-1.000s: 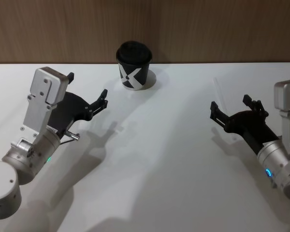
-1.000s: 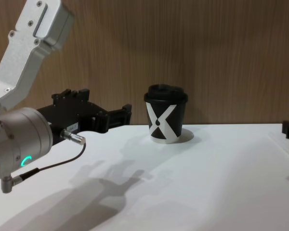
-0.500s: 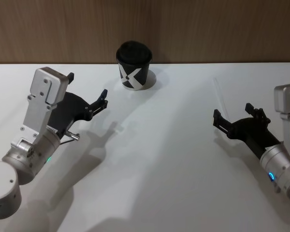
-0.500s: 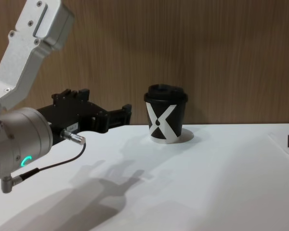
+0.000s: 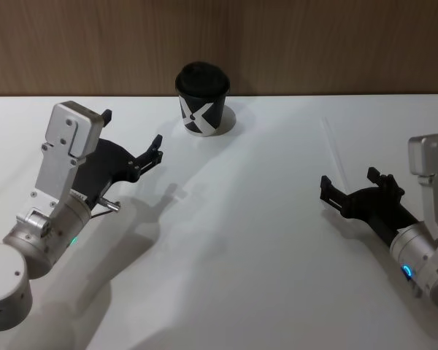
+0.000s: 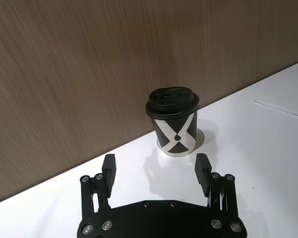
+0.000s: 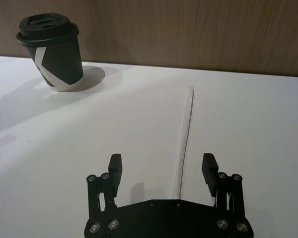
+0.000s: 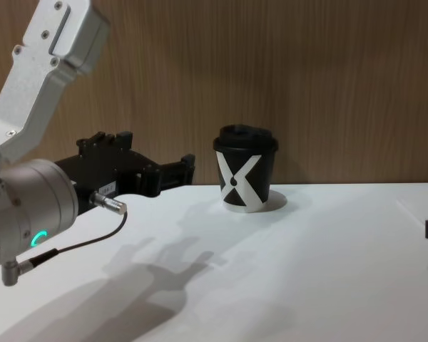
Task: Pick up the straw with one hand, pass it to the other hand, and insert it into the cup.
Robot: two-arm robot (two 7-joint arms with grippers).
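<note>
The white straw (image 5: 333, 149) lies flat on the white table at the right, pointing away from me; the right wrist view shows the straw (image 7: 186, 134) running toward that gripper's gap. My right gripper (image 5: 349, 179) hovers open at the straw's near end, nothing held, its fingers (image 7: 115, 163) on either side. The black cup (image 5: 201, 98) with its white X stands upright at the back centre, lid on. My left gripper (image 5: 133, 130) stays open to the left of the cup (image 8: 245, 171), aimed at the cup (image 6: 175, 124) and well short of it.
A wooden wall (image 5: 314, 44) closes off the table's (image 5: 241, 240) far edge just behind the cup. A thin cable (image 8: 78, 246) hangs under my left wrist.
My right gripper has drawn back toward me along the straw, still open. The left arm, cup and straw have not moved.
</note>
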